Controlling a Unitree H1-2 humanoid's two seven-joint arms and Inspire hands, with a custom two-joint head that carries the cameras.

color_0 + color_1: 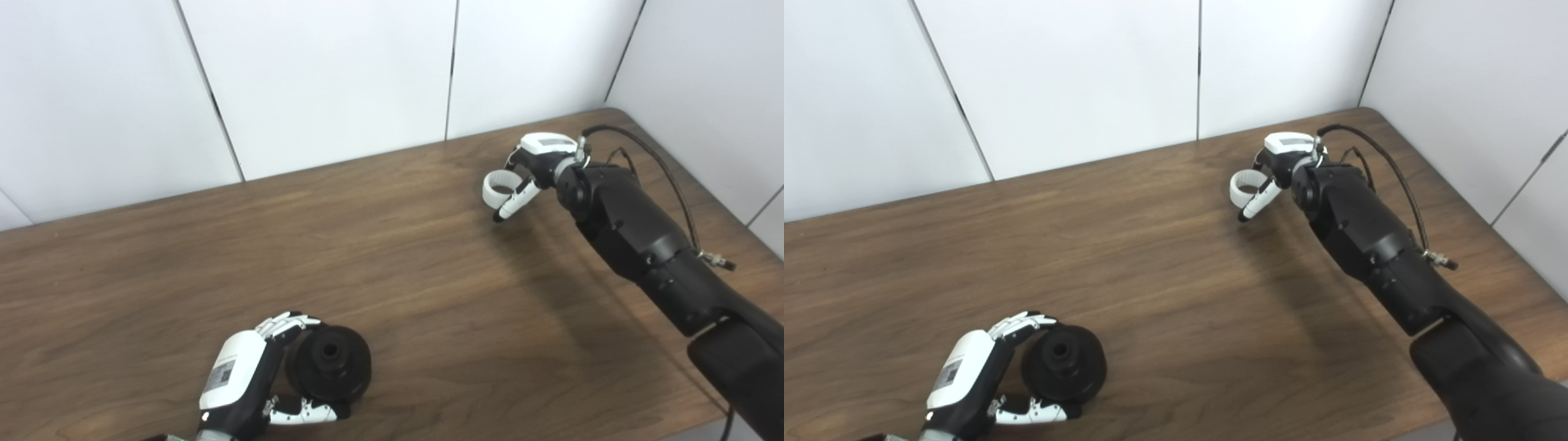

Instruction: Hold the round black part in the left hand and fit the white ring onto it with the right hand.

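Fingers and thumb of the left hand (245, 380) were closed around the round black part (329, 362) at the near left of the table (392, 245), fingers over its upper rim and thumb under its lower edge, so the disc stood tilted with its hubbed face and central hole turned up and toward the middle of the table. Whether its lower edge rested on the wood could not be told. Well apart from it, at the far right, the right hand (531, 166) was clamped on the white ring (500, 187), which sat between the fingers and thumb with its opening facing mostly upward, lifted clear of the table by the look of its shadow.

Judging from this, the carry toward the black part was the step in hand. To do it well, the right hand would need to bring the ring across without loosening its pinch, turn the ring's opening to face the hub squarely, and centre it before pressing. The left hand would do best to hold steady, keeping its fingers off the hub.
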